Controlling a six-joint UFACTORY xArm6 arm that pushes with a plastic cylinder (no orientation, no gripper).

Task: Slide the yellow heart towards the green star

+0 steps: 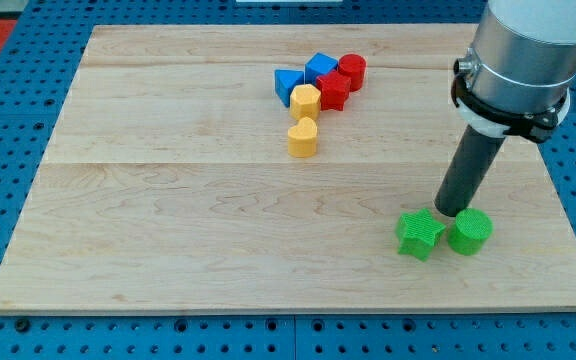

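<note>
The yellow heart (pixel 303 138) lies above the board's middle, just below a cluster of blocks. The green star (pixel 419 233) lies at the lower right of the board, with a green cylinder (pixel 470 232) close on its right. My tip (pixel 455 211) stands on the board just above the gap between the green star and the green cylinder, very near both. The tip is far to the right of and below the yellow heart.
Above the heart is a cluster: a yellow hexagon (pixel 306 100), a blue triangle-like block (pixel 288 84), a blue cube (pixel 320 69), a red star-like block (pixel 333 91) and a red cylinder (pixel 352 71). The wooden board (pixel 168 200) lies on a blue pegboard.
</note>
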